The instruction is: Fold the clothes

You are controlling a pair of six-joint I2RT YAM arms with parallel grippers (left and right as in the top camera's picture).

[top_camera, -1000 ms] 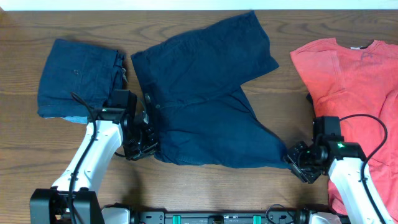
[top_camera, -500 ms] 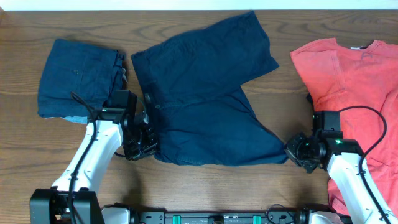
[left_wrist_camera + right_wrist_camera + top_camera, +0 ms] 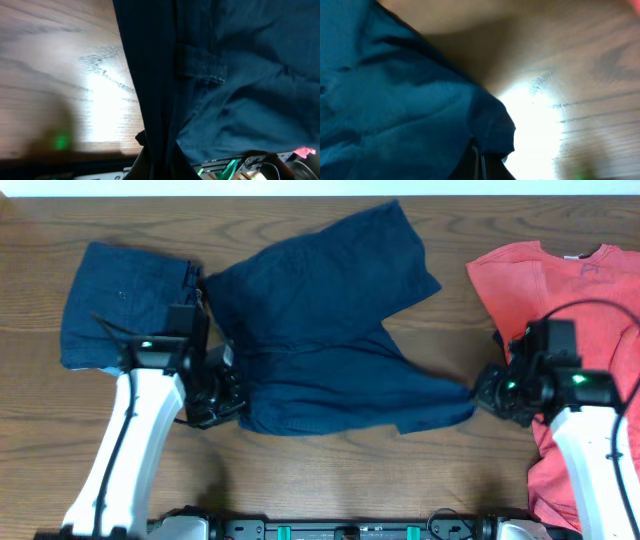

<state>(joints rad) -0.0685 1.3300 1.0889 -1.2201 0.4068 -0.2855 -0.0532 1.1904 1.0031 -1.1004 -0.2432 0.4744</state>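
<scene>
The counter (image 3: 330, 480) is brown wood with a shiny glare. The dark blue shorts (image 3: 320, 340) lie spread in the middle. The left pincer (image 3: 235, 385) is clamped on their waistband side. The right pincer (image 3: 478, 392) pinches a leg corner.

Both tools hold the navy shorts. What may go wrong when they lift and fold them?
The right tool pinches only a hem corner of the navy shorts; it may slip out.
The left tool works beside the folded navy piece and may drag it.
The coral T-shirt lies under the right arm and may get pulled.
</scene>
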